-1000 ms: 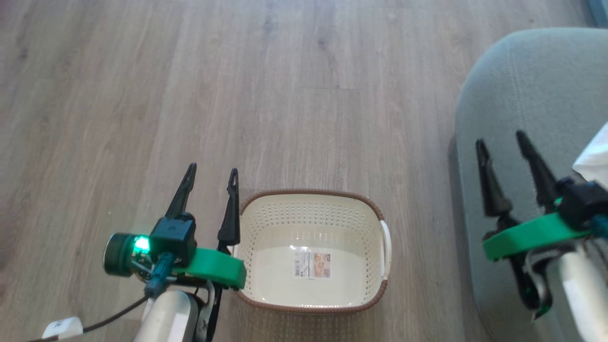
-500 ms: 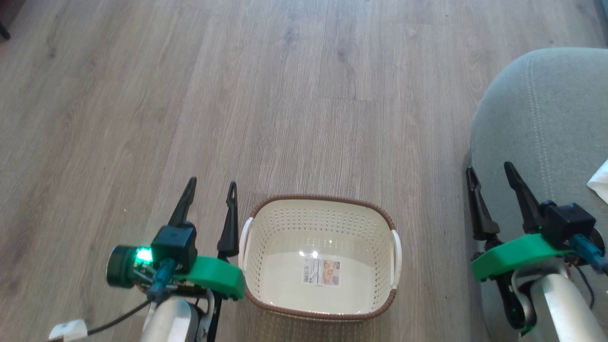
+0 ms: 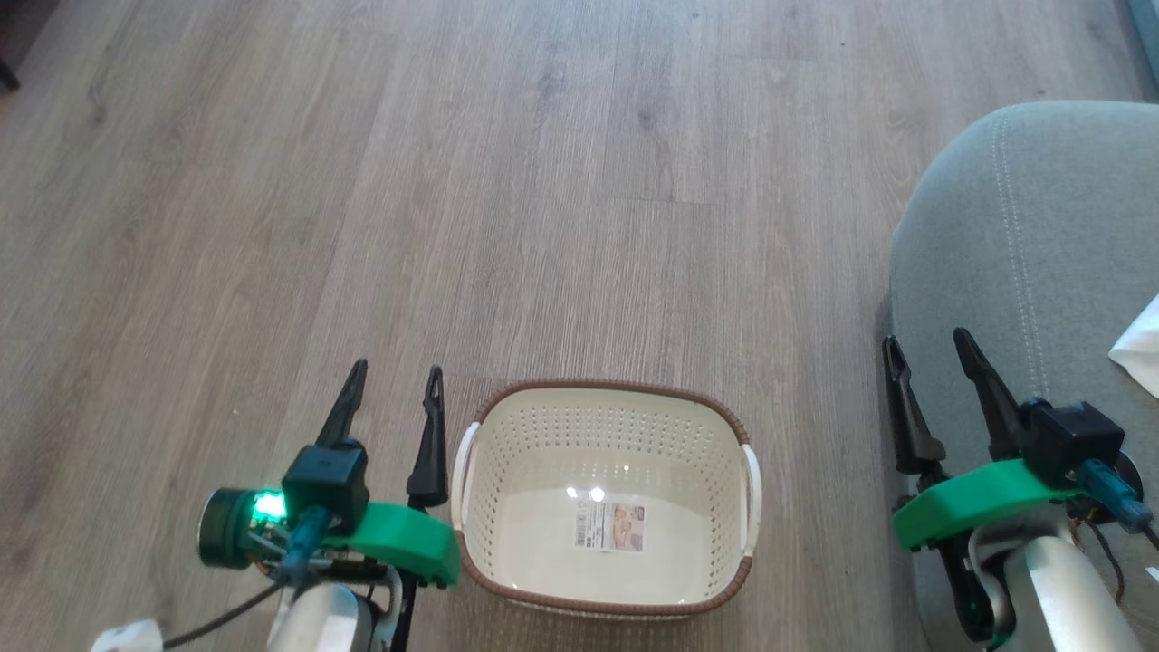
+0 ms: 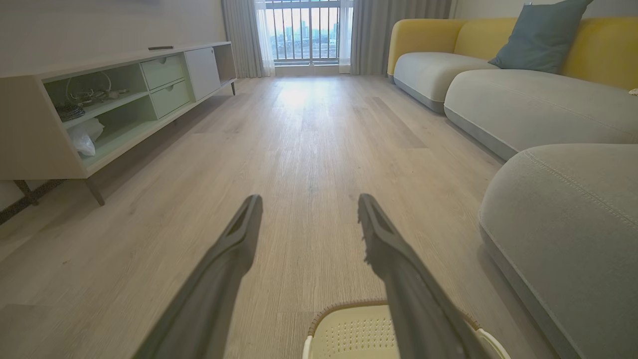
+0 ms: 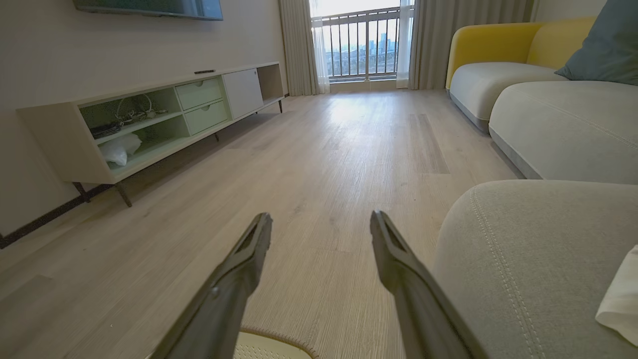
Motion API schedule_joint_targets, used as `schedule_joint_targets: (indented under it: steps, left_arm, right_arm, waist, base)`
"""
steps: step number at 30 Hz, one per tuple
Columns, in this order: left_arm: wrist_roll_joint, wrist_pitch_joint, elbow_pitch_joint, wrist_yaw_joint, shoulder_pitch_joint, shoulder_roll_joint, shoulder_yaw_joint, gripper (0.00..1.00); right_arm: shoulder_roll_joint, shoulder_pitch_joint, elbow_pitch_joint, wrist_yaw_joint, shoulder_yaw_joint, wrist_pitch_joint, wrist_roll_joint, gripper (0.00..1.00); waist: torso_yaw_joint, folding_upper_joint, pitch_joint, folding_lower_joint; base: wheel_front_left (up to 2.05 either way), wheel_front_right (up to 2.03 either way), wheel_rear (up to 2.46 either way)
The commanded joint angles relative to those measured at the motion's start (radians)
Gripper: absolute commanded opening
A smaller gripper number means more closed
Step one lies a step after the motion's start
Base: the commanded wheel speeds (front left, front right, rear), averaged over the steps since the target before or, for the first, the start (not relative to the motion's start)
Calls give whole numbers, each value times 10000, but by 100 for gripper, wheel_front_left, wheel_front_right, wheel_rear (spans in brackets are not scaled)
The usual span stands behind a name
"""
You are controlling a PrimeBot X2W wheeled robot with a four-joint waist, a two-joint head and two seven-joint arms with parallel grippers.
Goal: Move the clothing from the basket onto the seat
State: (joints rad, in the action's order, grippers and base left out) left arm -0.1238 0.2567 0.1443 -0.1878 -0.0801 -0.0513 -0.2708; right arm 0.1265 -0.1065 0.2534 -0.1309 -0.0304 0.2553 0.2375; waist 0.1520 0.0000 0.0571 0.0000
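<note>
Flanking the empty basket [image 3: 598,388], the left gripper [image 3: 398,367] and right gripper [image 3: 925,336] gape unladen, with seemingly white clothing [image 3: 1139,349] on the seat [image 3: 1023,226].

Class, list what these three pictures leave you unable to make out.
The white fabric on the seat: cut off by the right edge in head and right wrist views; garment type unclear.
The label in the basket: print too small, head view.
The shelf clutter, left wrist view: too small to identify.
</note>
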Motion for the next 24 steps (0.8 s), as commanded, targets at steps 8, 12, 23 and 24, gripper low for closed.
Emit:
schedule_joint_targets:
  steps: [8,12,23,24]
  left_arm:
    - [-676,51,-146,414,-104,10,626,100]
    - [-745,51,-406,770,-117,10,675,100]
    - [-922,51,-687,1068,-18,11,752,100]
    - [-988,51,-627,1057,-15,11,752,100]
  right_arm:
    - [4,-121,-166,2,-175,65,117,100]
    - [37,-131,-182,2,-193,65,104,100]
    - [65,-158,-278,2,-159,65,58,100]
    - [62,-159,-294,2,-147,65,47,100]
  waist:
    - [-68,0,15,0]
    - [-77,0,49,0]
    - [-110,0,139,0]
    - [-124,0,154,0]
  base:
    - [0,0,0]
    - [0,0,0]
    - [0,0,0]
    - [0,0,0]
